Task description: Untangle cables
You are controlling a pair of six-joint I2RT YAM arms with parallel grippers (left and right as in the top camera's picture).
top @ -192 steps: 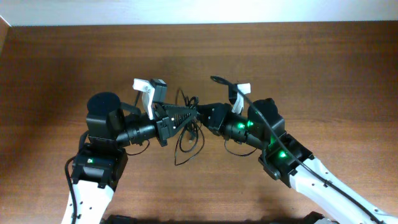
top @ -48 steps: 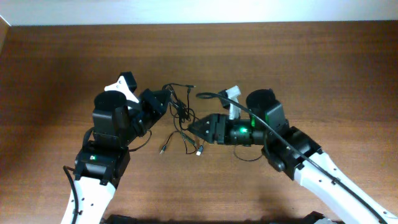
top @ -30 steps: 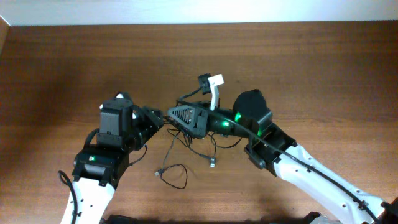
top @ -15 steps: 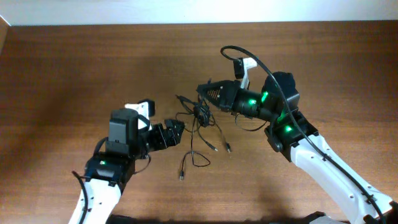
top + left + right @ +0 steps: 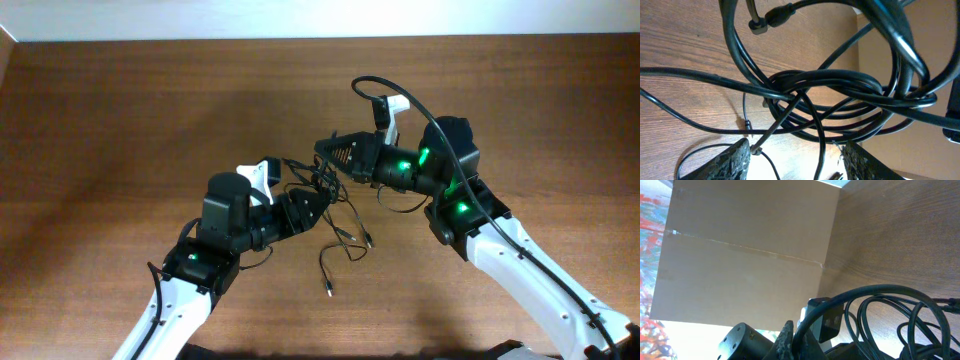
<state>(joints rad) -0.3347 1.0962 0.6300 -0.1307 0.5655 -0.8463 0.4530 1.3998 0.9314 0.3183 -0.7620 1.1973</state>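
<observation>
The thin black cables [image 5: 340, 225] hang as one knotted bunch above the wooden table, between my two grippers. My right gripper [image 5: 323, 150] is shut on the top of the bunch and holds it up; in the right wrist view a cable [image 5: 865, 292] arcs out from my right gripper [image 5: 796, 337]. My left gripper [image 5: 318, 203] sits just below and left of the knot, open. In the left wrist view the knot [image 5: 825, 95] fills the frame, and strands pass between the spread fingers [image 5: 735, 160]. Loose plug ends [image 5: 328, 291] trail down to the table.
The brown table [image 5: 120, 120] ends at a pale wall along the top. A thick black wire [image 5: 372, 84] loops over the right arm's wrist camera. A tan panel [image 5: 740, 255] stands beyond the table in the right wrist view.
My left arm has moved down, bringing its gripper in under the knot. The right gripper has stayed almost still, holding the bunch. One loose end has slid lower.
</observation>
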